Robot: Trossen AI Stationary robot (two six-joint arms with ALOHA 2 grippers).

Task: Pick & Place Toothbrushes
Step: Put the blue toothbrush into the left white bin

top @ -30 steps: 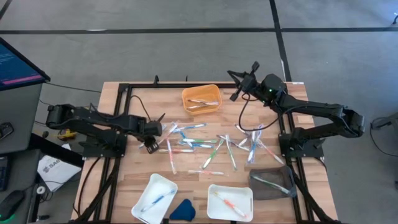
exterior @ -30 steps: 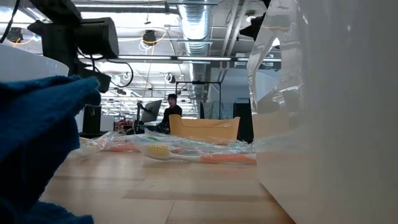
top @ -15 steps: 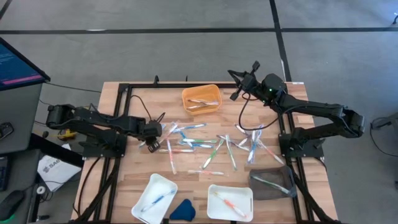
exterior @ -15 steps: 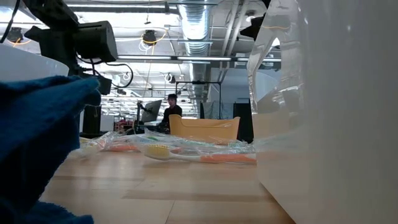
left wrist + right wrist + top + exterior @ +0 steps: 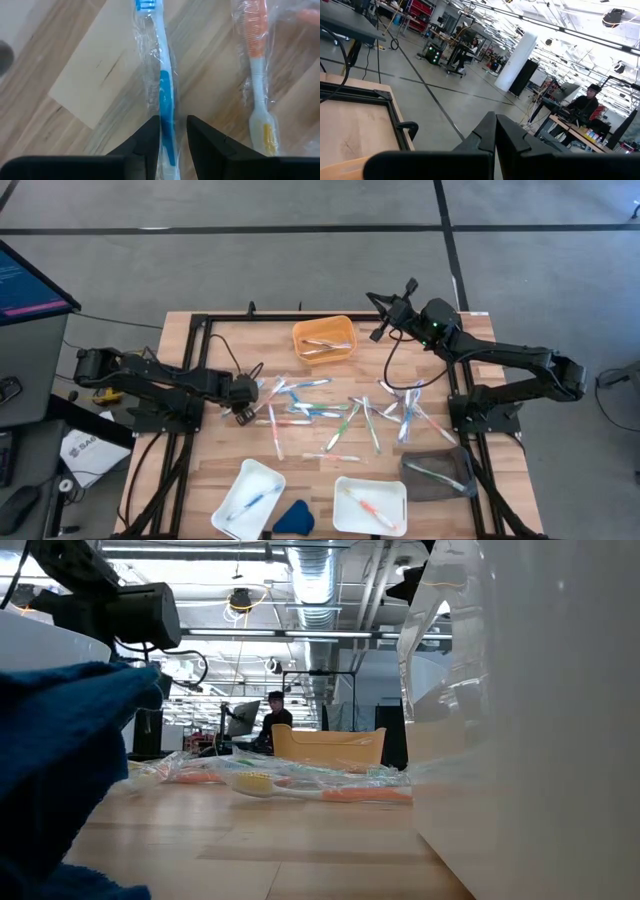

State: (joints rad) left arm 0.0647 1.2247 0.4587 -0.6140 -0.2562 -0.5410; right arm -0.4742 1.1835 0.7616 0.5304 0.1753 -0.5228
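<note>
The blue toothbrush [image 5: 162,95], wrapped in clear plastic, lay on the wooden table [image 5: 300,470] at the left edge of the scattered pile of toothbrushes [image 5: 340,415], and in my left wrist view its handle passed exactly between the two fingers of the left gripper [image 5: 173,131]. The fingers stood narrowly apart with the handle between them; I judged that they were still partly open and not closed on it, because the gap was wider than the handle. The gripper was low at the table there, which I think was to take this brush by the handle and leave its neighbours alone. Just beside it lay an orange and white toothbrush [image 5: 257,65], also wrapped, not touching the fingers. The other brushes were spread in the middle of the table between the two arms. Around them stood the trays, I suppose one for each colour: an orange tray [image 5: 322,339] at the far side, two white trays [image 5: 248,486] at the near side with a brush in each, and a grey tray [image 5: 437,473] to the right. The right gripper [image 5: 385,315] waited lifted near the far right corner, its fingers fully closed and holding nothing. I could read no brand or writing on the brushes, wrappers or trays.
</note>
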